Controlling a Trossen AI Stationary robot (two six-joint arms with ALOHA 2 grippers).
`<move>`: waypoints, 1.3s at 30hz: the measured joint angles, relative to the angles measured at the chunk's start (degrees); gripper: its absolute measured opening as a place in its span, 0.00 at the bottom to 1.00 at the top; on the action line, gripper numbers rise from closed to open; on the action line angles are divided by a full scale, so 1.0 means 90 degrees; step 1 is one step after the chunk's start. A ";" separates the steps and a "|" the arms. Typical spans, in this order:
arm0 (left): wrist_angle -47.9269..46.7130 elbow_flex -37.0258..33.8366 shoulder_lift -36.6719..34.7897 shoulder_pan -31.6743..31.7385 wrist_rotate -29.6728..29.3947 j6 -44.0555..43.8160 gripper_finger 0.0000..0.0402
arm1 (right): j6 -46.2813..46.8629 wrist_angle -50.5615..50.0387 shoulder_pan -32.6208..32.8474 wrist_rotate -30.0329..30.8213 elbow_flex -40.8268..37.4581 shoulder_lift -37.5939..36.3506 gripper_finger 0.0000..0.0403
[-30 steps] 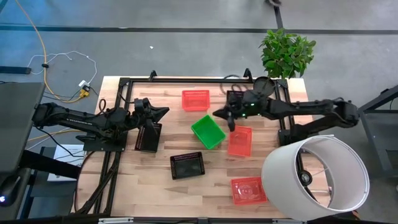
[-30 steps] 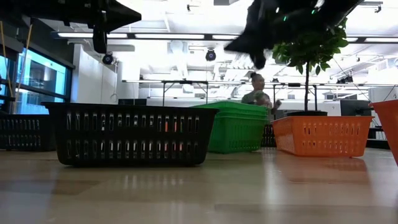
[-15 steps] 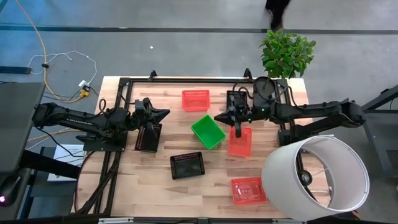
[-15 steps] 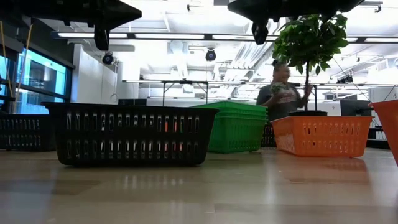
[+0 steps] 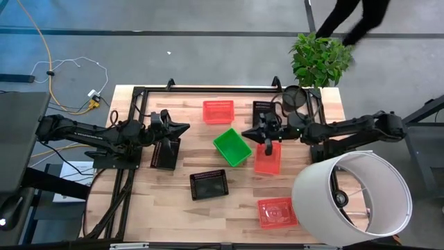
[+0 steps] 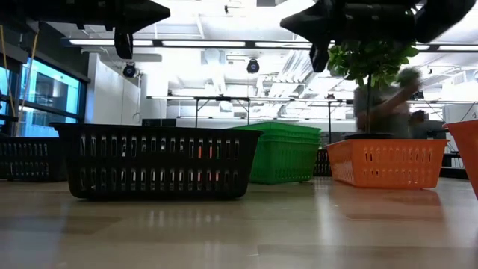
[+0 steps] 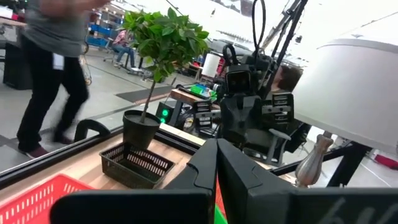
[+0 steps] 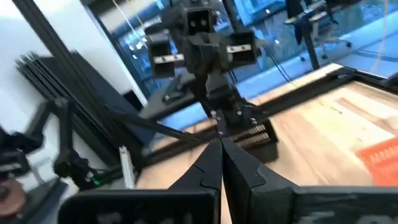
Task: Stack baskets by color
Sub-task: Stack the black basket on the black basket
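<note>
The baskets lie scattered on the table [image 5: 326,104], only the green ones stacked, so sorting looks barely begun: a green stack [image 5: 231,146] at centre, red baskets at 12 [image 5: 218,111], 3 [image 5: 268,158] and 5 o'clock [image 5: 277,212], black baskets at 6 [image 5: 209,185] and 9 [image 5: 166,152]. The right gripper [image 5: 268,147] hovers by the green stack's back right edge, jaws closed and empty, probably lining up. The left gripper [image 5: 182,128] waits above the 9 o'clock black basket, jaws closed, empty.

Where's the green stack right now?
In the high view the green stack sits tilted near the table's middle, between the red basket behind it and the black basket in front.
</note>
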 joint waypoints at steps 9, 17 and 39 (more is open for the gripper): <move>-0.0040 0.0003 0.0000 -0.0016 0.1041 0.0465 0.00 | -0.0706 0.0101 0.0097 -0.0436 -0.0012 0.0001 0.00; -0.0363 0.0005 0.0000 -0.0017 0.1367 0.0447 0.00 | -0.0909 0.0069 0.0097 -0.0518 -0.0012 0.0003 0.00; -0.0393 0.0005 0.0000 -0.0017 0.1179 0.0447 0.00 | -0.1169 0.0035 0.0097 -0.0406 -0.0012 0.0002 0.00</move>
